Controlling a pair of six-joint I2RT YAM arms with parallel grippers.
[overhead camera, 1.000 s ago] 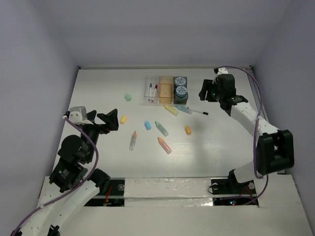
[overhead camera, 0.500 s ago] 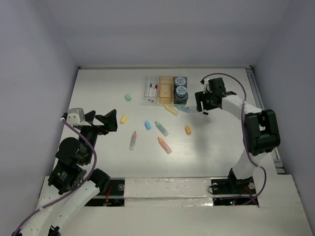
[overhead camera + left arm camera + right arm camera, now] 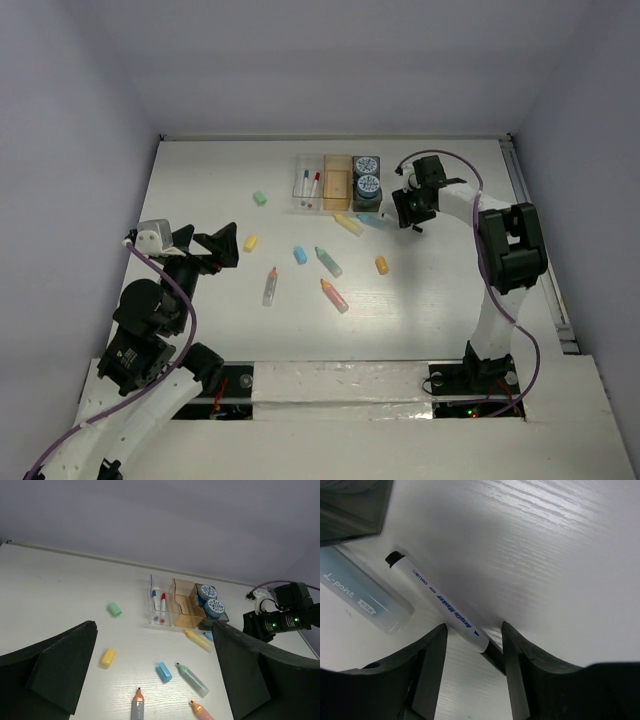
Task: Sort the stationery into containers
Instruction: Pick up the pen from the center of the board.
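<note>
The pen (image 3: 438,600) lies flat on the desk (image 3: 560,555), so my right fingers (image 3: 427,670) straddle it unclenched; left fingers (image 3: 55,670) gape empty.

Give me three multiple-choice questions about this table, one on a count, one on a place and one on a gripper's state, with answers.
1. How many pens lie in the clear bin? A) one B) two C) four
2. Where are the round rolls? A) clear bin B) orange bin C) dark grey bin
3. The left gripper is: A) open and empty B) shut on a marker C) shut on a pen
Answers: 1 B, a blue-capped and a red-capped pen lie there; 2 C, both sit in the dark bin; 3 A, its fingers stand wide apart with nothing between.
</note>
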